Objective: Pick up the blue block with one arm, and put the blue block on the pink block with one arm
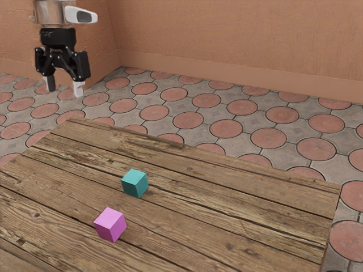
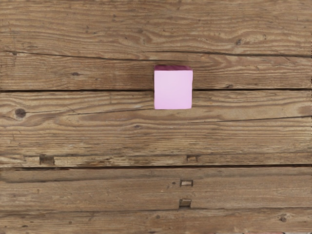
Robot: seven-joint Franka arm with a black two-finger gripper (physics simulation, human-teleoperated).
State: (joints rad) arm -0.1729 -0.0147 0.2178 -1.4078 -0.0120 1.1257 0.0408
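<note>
A teal-blue block [image 1: 134, 183] rests on the wooden table [image 1: 238, 204], near its middle. A pink block [image 1: 110, 224] sits a short way in front of it, toward the table's near edge, apart from it. My gripper [image 1: 63, 88] hangs high above the table at the exterior view's upper left, far from both blocks, open with nothing between its fingers. The wrist view looks straight down on the pink block [image 2: 173, 88] lying on the wooden planks [image 2: 97, 146].
The table stands on a floor of round red-brown tiles [image 1: 244, 122], with a brown wall [image 1: 238, 34] behind. The table's far edge runs diagonally across the exterior view, and its right end [image 1: 332, 226] drops off to the floor.
</note>
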